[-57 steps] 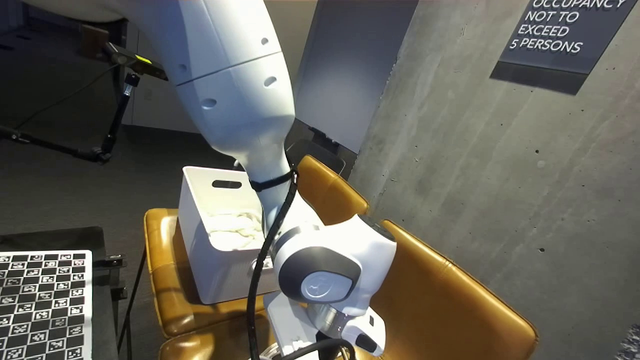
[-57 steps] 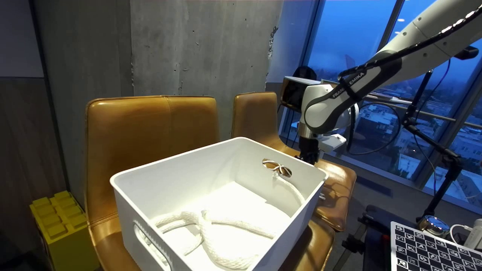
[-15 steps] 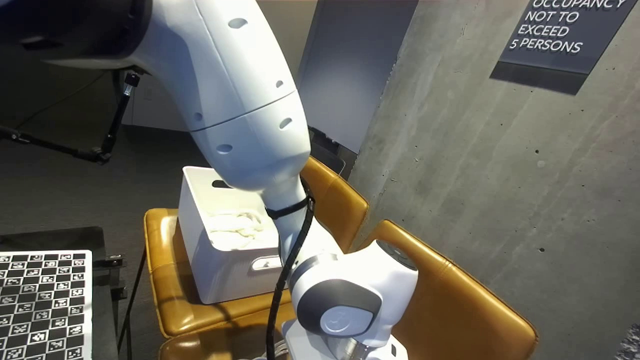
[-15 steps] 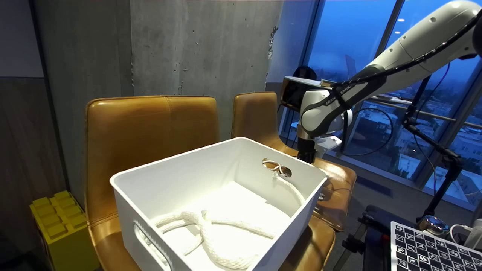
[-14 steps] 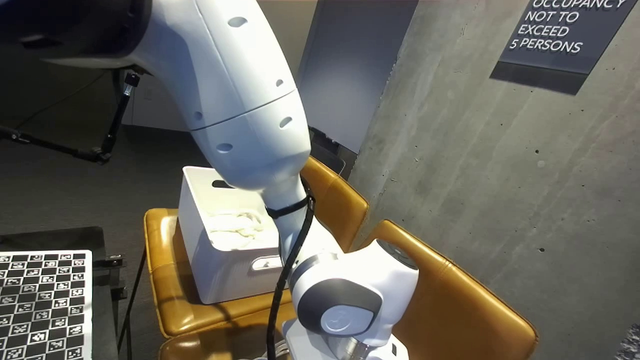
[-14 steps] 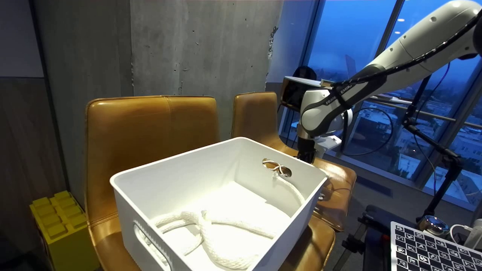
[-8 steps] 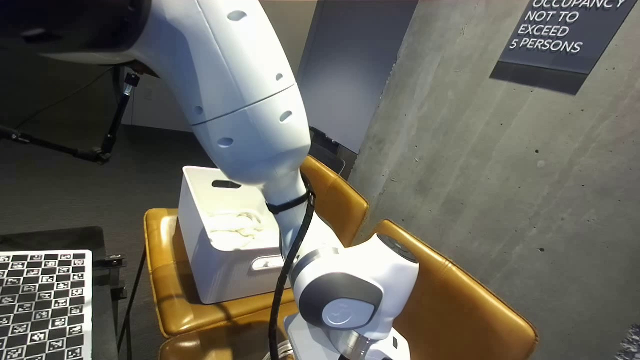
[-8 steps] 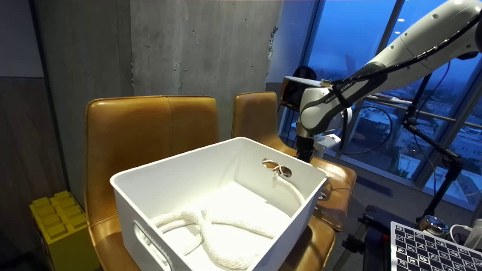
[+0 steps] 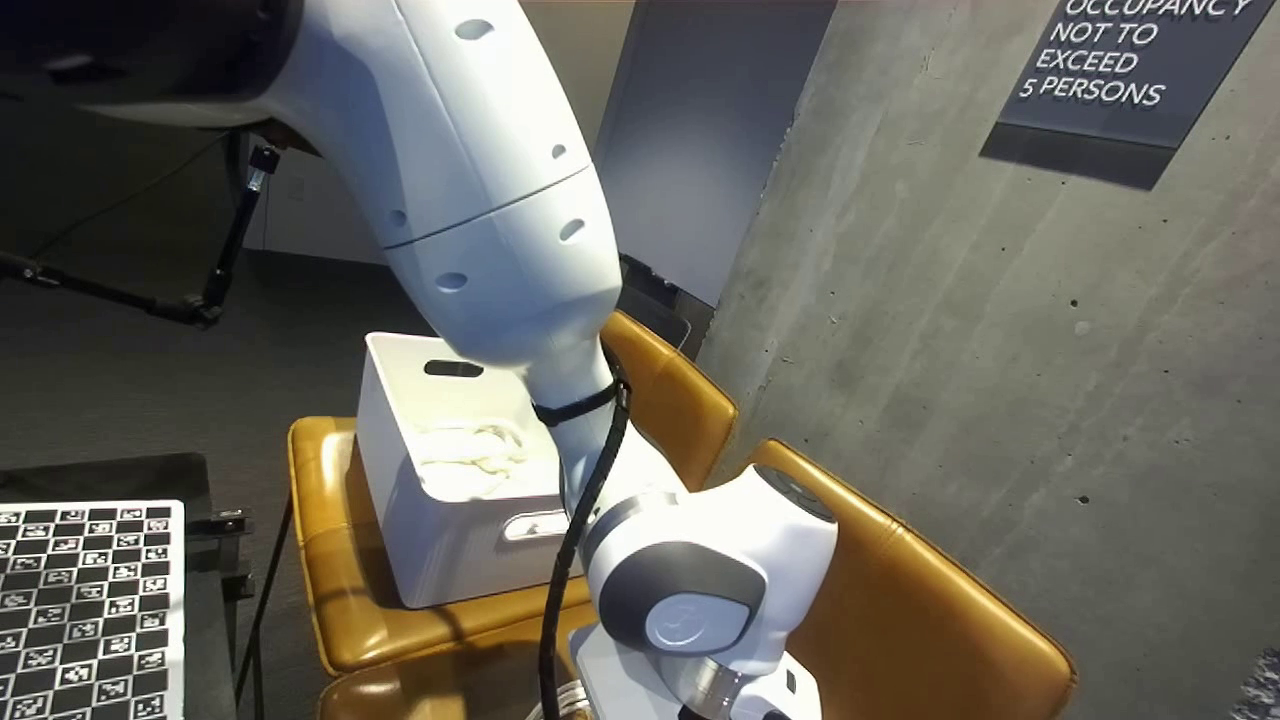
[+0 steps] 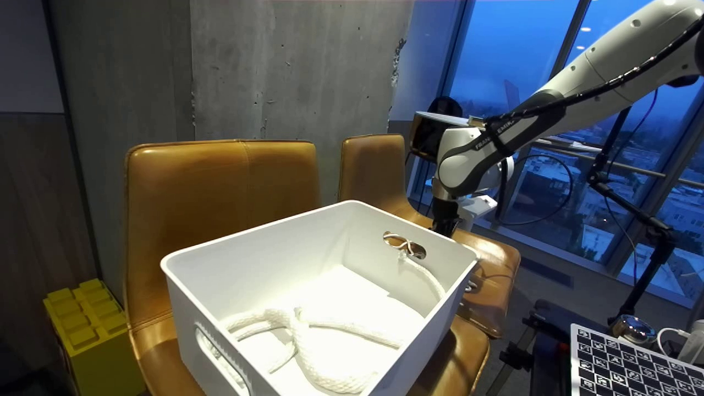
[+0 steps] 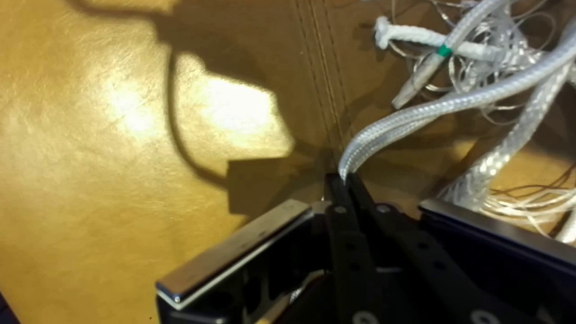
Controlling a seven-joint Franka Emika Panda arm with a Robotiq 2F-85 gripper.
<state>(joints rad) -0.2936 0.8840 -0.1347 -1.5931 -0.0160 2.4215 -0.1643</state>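
Observation:
In the wrist view my gripper (image 11: 345, 180) is shut on a doubled pale braided cord (image 11: 450, 103), pinched right at the fingertips. The cord bends away to the upper right. Beside it lie a cord end with a green band (image 11: 444, 50), a knotted white rope end (image 11: 414, 34) and a clear braided sleeve (image 11: 499, 150) that frays into loose strands. All rest on a tan leather seat (image 11: 81, 216). In an exterior view the gripper (image 10: 444, 226) stands just behind the white box (image 10: 258, 261), its tips partly hidden by the rim.
White rope (image 10: 335, 379) lies inside the box, which stands on a tan chair (image 9: 345, 600). A concrete wall (image 9: 950, 300) rises behind the chairs. A patterned board (image 9: 85, 610) lies on a dark stand. A black camera arm (image 10: 632, 206) is near the window.
Over several seconds the arm has come lower and shifted away from the box in an exterior view. Within the last second the jaws have closed, and the arm has risen very slightly.

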